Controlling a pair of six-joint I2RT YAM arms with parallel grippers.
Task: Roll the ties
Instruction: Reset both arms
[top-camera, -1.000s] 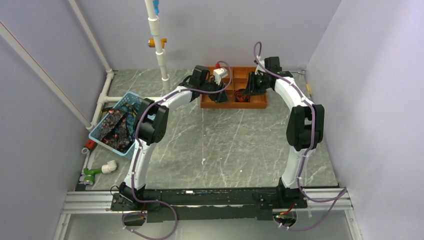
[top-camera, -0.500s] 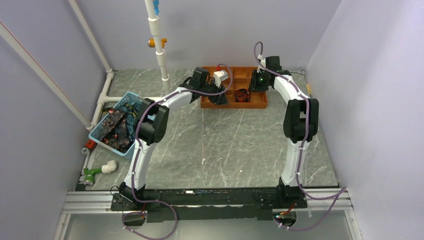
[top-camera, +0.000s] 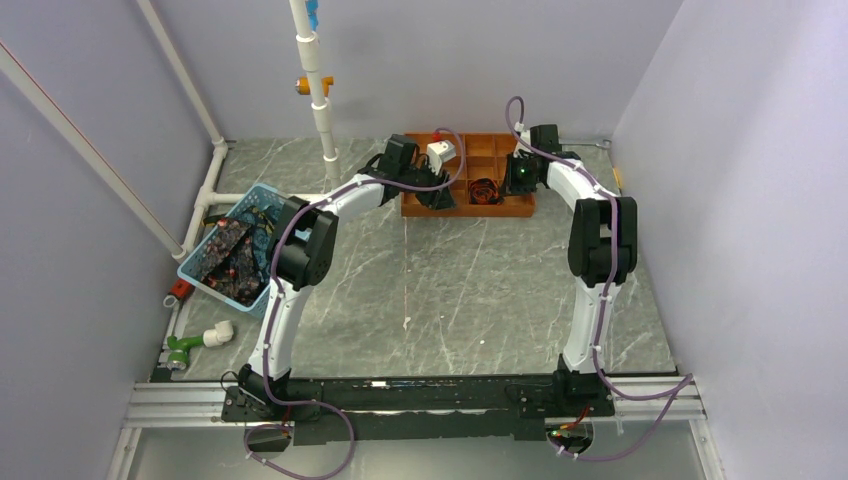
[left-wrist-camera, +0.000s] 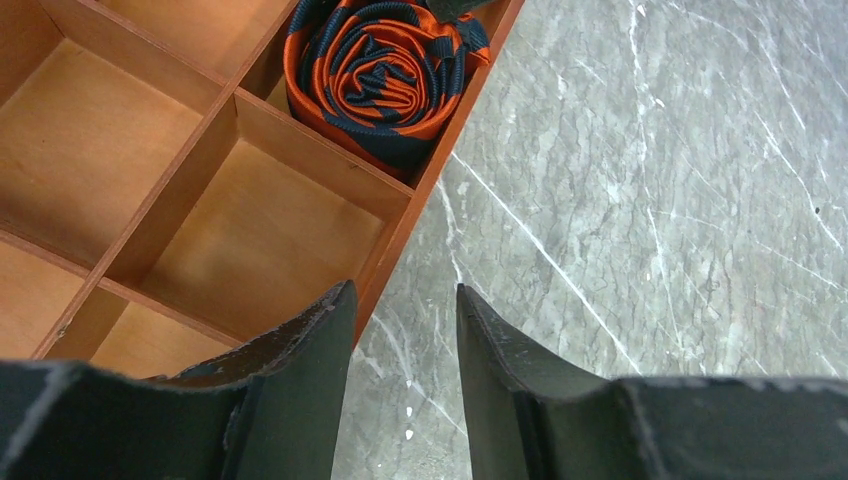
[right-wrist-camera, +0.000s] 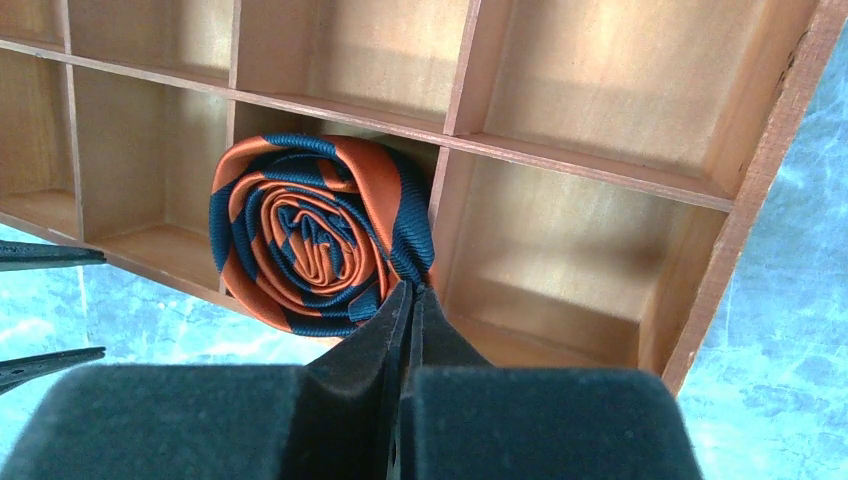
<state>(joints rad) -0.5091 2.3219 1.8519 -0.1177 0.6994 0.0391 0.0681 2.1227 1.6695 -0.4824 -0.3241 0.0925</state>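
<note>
**Striped tie rolled and seated in tray; left gripper empty, right gripper pinching the tie's edge.**

The rolled tie (right-wrist-camera: 320, 240), a tight spiral of orange and dark bands, sits on end in one compartment of the wooden tray (right-wrist-camera: 590, 180), in the row nearest the arms, and fills that compartment from wall to wall. The right gripper (right-wrist-camera: 410, 295) has its fingers pressed fully together with a thin fold of the tie between them; the tips sit at the lower edge of the roll. The left gripper (left-wrist-camera: 405, 300) shows a narrow gap between its fingers, holding nothing, and hangs over the tray's near rim where it meets the grey marbled surface (left-wrist-camera: 650, 200), one compartment away from the roll. More dark patterned ties (top-camera: 228, 260) lie heaped in the blue basket (top-camera: 190, 268) at the left edge of the surface, well apart from the tray.
</note>
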